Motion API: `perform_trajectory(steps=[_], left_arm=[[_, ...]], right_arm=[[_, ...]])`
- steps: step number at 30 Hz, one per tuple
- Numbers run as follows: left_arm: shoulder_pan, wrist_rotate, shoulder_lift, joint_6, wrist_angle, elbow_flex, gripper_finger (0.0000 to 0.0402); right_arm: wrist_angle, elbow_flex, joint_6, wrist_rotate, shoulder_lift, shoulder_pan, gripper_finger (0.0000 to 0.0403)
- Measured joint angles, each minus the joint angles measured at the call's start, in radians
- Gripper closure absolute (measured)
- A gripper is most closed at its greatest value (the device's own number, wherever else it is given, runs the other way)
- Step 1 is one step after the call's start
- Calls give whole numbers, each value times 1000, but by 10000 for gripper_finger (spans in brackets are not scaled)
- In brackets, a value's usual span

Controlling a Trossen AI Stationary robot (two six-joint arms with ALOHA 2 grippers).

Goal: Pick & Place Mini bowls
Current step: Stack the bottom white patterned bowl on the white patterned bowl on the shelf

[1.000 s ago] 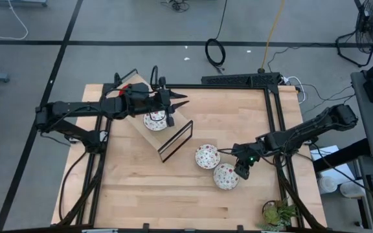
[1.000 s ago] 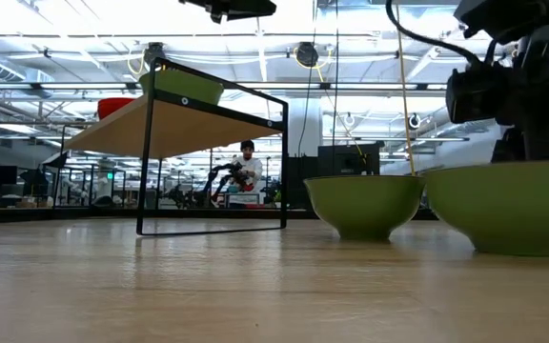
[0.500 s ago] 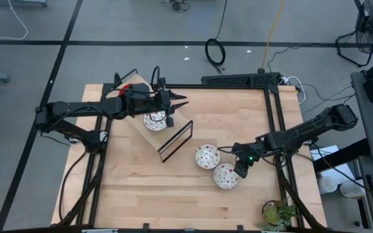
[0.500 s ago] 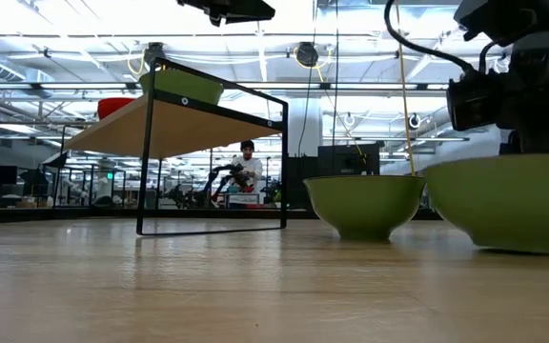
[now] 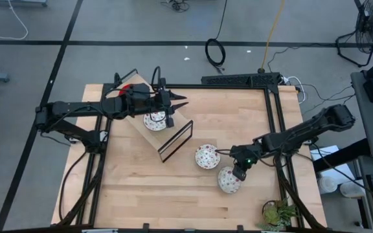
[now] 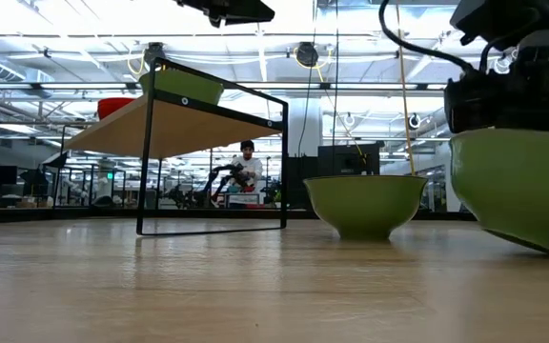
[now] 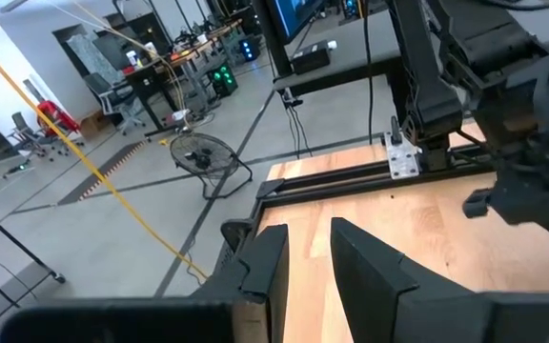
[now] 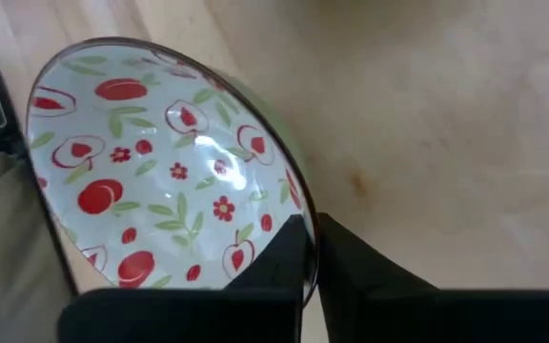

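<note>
Two mini bowls, white inside with a red pattern and green outside, are at the table's right middle. One (image 5: 206, 156) stands flat on its base. The other (image 5: 228, 180) is tipped, with my right gripper (image 5: 238, 169) shut on it. A third patterned bowl (image 5: 155, 120) sits on a small wooden shelf (image 5: 173, 126) at the far left, and a red bowl (image 6: 114, 105) sits farther back on it. My left gripper (image 5: 181, 101) hovers level above the shelf. A narrow gap shows between its fingers (image 7: 305, 257), which hold nothing. My right gripper pinches the tipped bowl's rim (image 8: 298, 205), one finger inside the bowl and one outside. The fingers slant down from the table's right. The bowl (image 6: 518, 186) is tilted, its base partly off the table, and its lowest edge looks to rest on the wood.
A black frame rail (image 5: 274, 110) runs along the table's far and right sides. A potted plant (image 5: 277, 213) stands at the near right corner. The shelf's black wire end (image 5: 175, 140) stands left of the flat bowl. Bare wood (image 5: 147, 188) lies toward the near left.
The nearer patterned bowl has tipped from flat on its base to tilted, one side of the base lifted, and it has shifted slightly toward the table's near edge under my right gripper. The flat bowl and the shelf bowls have stayed where they were.
</note>
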Motion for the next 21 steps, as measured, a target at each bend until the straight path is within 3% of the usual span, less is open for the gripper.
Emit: perform_trajectory(steps=[9,21], left_arm=[[0,0,0,-3,-9,0,314],[0,0,0,-1,-9,0,314]], right_arm=[[-97,-5,-85,185,-154,-31,401],[-123,-4,-159,269,-396,-34,402]])
